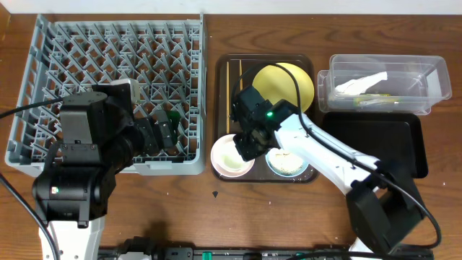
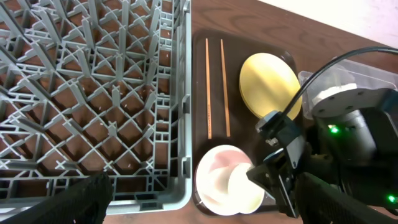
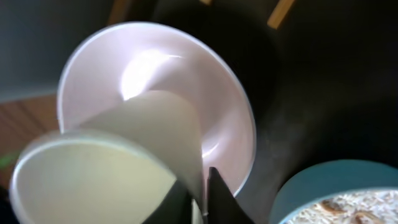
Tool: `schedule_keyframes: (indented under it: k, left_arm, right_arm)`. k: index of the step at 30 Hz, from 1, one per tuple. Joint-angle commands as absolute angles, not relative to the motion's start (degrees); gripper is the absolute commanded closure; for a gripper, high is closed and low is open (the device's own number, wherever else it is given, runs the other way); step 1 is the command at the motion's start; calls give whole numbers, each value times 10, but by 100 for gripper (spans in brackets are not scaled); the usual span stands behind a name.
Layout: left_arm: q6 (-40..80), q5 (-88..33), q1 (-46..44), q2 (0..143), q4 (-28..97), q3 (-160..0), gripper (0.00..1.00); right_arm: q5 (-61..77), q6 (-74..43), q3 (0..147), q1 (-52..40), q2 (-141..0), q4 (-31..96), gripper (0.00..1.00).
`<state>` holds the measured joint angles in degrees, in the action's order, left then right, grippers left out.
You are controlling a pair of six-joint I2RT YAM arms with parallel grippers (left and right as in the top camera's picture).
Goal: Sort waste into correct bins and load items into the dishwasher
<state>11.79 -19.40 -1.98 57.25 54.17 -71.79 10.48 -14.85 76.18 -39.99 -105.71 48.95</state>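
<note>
My right gripper (image 1: pixel 249 141) (image 3: pixel 202 193) is shut on the rim of a small cream-white cup (image 3: pixel 93 180) (image 2: pixel 245 190), tilted over a larger white bowl (image 1: pixel 231 155) (image 2: pixel 214 180) (image 3: pixel 186 81) on the brown serving tray (image 1: pixel 224 72). Beside it a light blue bowl (image 1: pixel 289 162) (image 3: pixel 336 193) holds rice scraps. The yellow plate (image 1: pixel 281 83) (image 2: pixel 267 84) and two chopsticks (image 1: pixel 231 79) (image 2: pixel 214 87) lie on the same tray. My left gripper (image 1: pixel 170 133) (image 2: pixel 199 205) is open and empty over the front right corner of the grey dish rack (image 1: pixel 108 79).
The clear tub (image 1: pixel 433 79) at the back right holds the white napkin (image 1: pixel 364 81) and a greenish wrapper (image 1: pixel 375 102). The black tray (image 1: pixel 375 141) lies in front of it. The right arm crosses over the black tray's left side.
</note>
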Motion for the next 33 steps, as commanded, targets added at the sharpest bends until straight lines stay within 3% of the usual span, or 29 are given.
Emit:
schedule_keyframes:
  k: [1,7,11,18,22,33]
  left_arm:
    - [110,-199,-21,568,544,-730,6]
    - [117,-219,-21,568,536,-730,6]
    - [135,-309,-20,572,506,-730,6]
    - [177,-531,1,608,438,-730,6]
    - [177,-666,3,630,398,-730,5]
    - [177,-836,2,643,342,-730,6]
  right_arm:
    - [97,-154,761,-399,-1042,489,99]
    - [97,-149,761,-360,-949,492,99]
    - [157,-117,761,-302,-865,453,99]
    - [526,-52,761,-176,-788,294,99]
    - [686,-52,761,-161,-795,231,99]
    - [714,-53,761,-197,-798,165,99]
